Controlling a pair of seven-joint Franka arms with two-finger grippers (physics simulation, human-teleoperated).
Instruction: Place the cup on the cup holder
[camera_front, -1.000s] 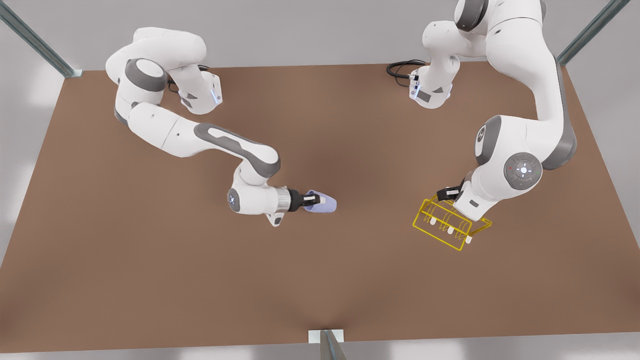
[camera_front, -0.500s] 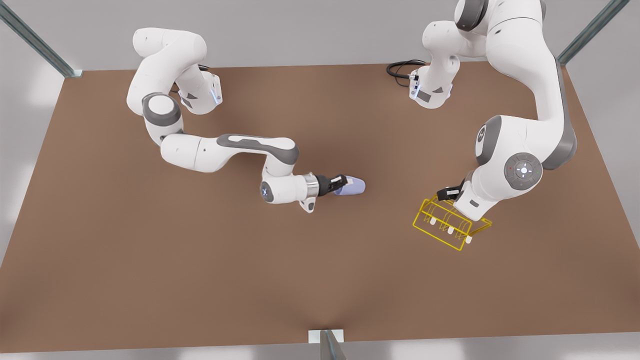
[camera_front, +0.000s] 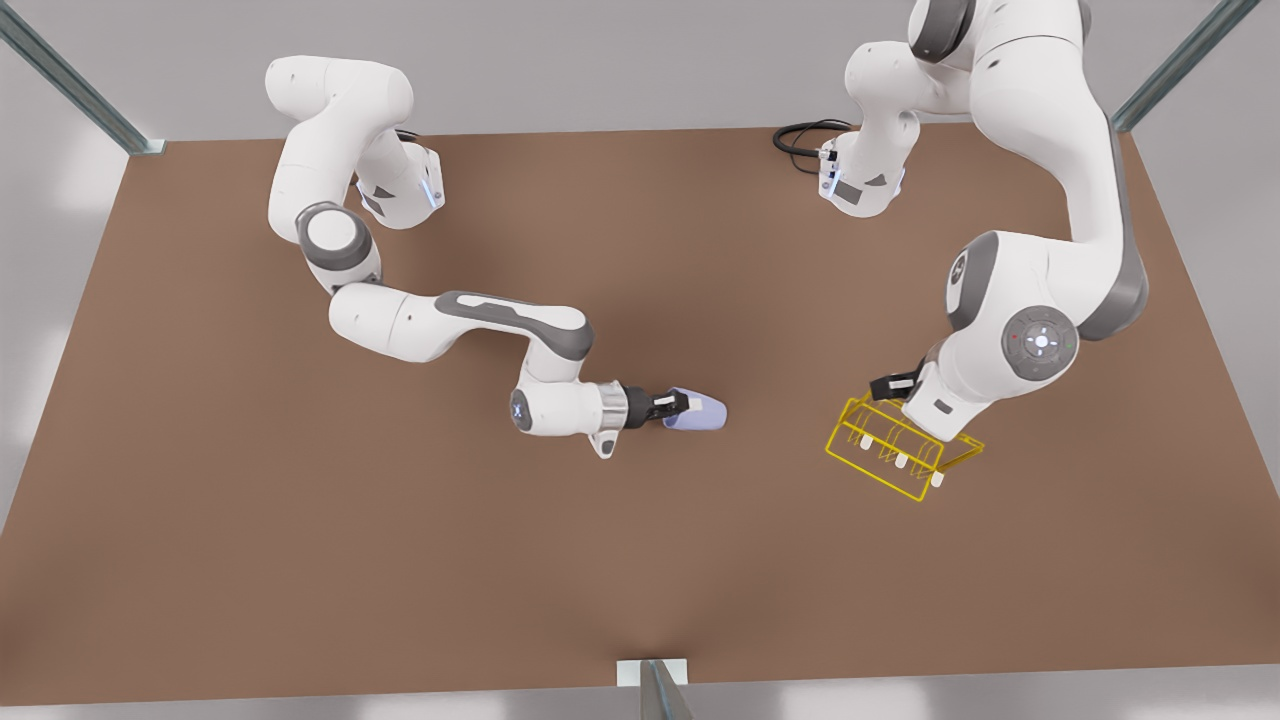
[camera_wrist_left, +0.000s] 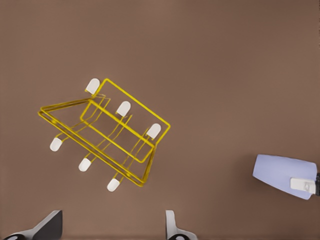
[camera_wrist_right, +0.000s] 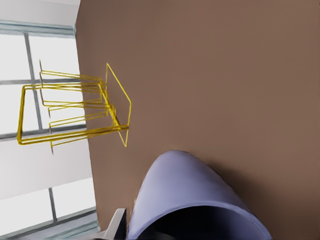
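While the cup rides in one claw, the other claw hangs over the rack.

Right claw (camera_front: 682, 406): clamped on the cup, reaching sideways toward the front view's right, low over the middle of the counter; one white fingertip (camera_wrist_left: 303, 184) lies against the cup's wall near the rim.

Cup (camera_front: 697, 411): lavender-blue, held on its side, the narrow base pointing at the cup holder and the open rim toward the wrist; it is well apart from the cup holder, with bare counter between them. In the right wrist view the cup (camera_wrist_right: 192, 200) sits close, with the cup holder (camera_wrist_right: 75, 110) far off beyond it.

Cup holder (camera_front: 898, 453): yellow wire rack with white-capped pegs, standing on the counter at the front view's right, partly under the left arm's wrist.

Left claw (camera_wrist_left: 112, 225): directly above the cup holder (camera_wrist_left: 105, 132), fingers spread wide, gripping nothing; the two fingertips are clear of the wire.

Counter (camera_front: 400, 560): flat brown top carrying both arms' bases and the rack.
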